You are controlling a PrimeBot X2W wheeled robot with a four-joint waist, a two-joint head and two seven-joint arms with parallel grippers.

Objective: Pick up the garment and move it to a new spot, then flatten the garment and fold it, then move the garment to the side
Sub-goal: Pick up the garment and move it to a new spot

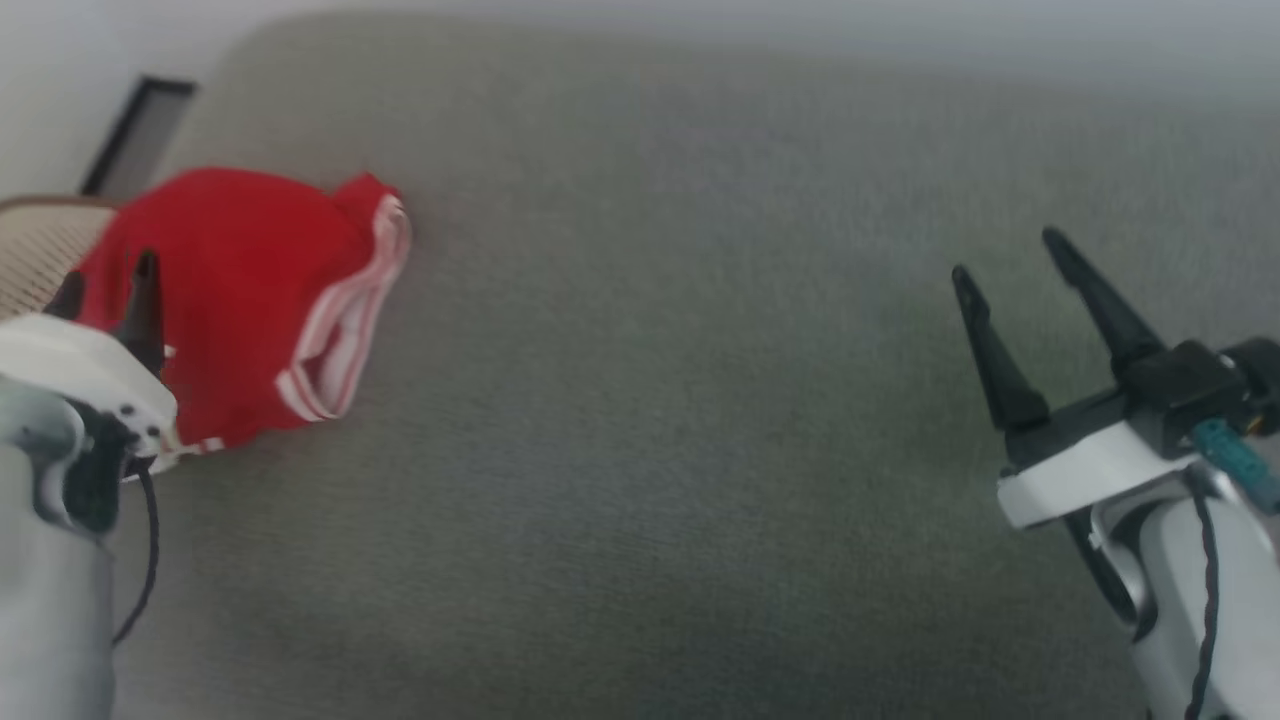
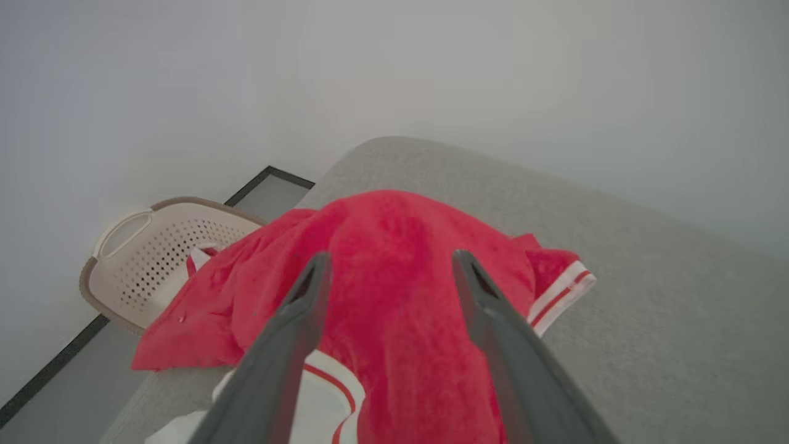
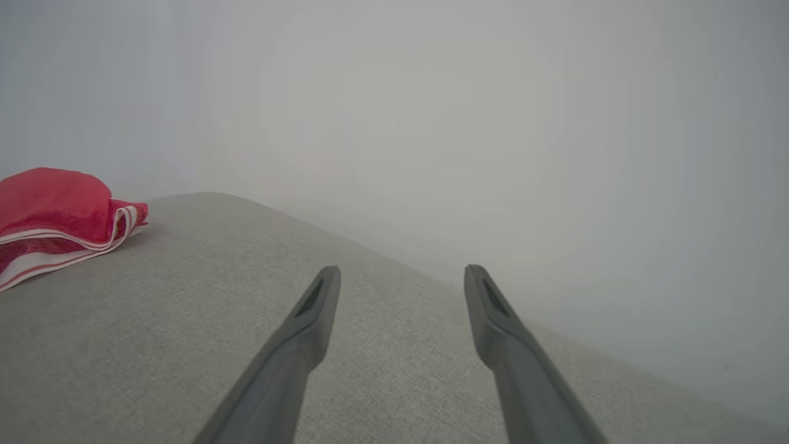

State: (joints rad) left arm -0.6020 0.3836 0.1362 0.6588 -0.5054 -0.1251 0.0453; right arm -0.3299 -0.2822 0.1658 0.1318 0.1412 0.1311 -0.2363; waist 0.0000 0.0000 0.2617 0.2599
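- The garment (image 1: 240,300) is lying bunched in a red heap at the far left of the grey surface (image 1: 700,400), with its striped trim facing the middle.
- The left gripper (image 1: 108,280) is hanging over the garment's left part in the head view. Its jaws are standing wide apart and gripping nothing.
- The right gripper (image 1: 1005,255) is hovering over bare surface at the right, well apart from the garment. Its jaws are likewise spread and empty.
- The left wrist view is showing more. The left gripper (image 2: 391,256) is pointing at the garment's (image 2: 400,222) raised hump, one finger on either side of it. Whether the fingers are touching the cloth cannot be told.
- That same view is showing a white cloth (image 2: 320,407) with a red band peeking out at the heap's near edge. Whether it is part of the garment cannot be told, and the head view is hiding it behind the left wrist.
- A pale perforated basket (image 2: 154,246) is sitting just beyond the surface's corner, and red cloth is draping toward its rim. The head view is catching only a tan sliver of the basket (image 1: 35,240).
- The right wrist view is looking low across the surface (image 3: 185,320) toward a plain wall (image 3: 431,123). The right gripper (image 3: 400,270) is showing parted fingers there, and the garment (image 3: 49,197) is sitting far off at the left edge, its folded hem stripes in profile.
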